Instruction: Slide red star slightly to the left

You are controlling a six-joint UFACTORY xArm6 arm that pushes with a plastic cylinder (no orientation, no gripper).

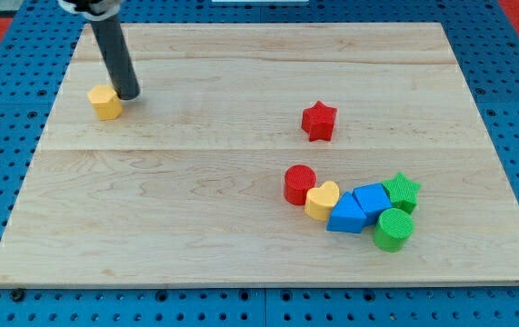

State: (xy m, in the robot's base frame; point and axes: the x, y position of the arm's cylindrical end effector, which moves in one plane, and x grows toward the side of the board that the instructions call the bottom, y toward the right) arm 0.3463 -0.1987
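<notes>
The red star (318,121) lies alone on the wooden board (195,200), right of centre in the upper half. My tip (128,94) is far to the star's left, at the view's upper left, touching or just beside the right side of a yellow block (105,103). The dark rod rises from the tip toward the view's top left.
A cluster lies at the lower right: a red cylinder (299,184), a yellow heart (323,201), a blue block (346,216), a second blue block (371,199), a green star (403,191) and a green cylinder (393,229). A blue pegboard surrounds the board.
</notes>
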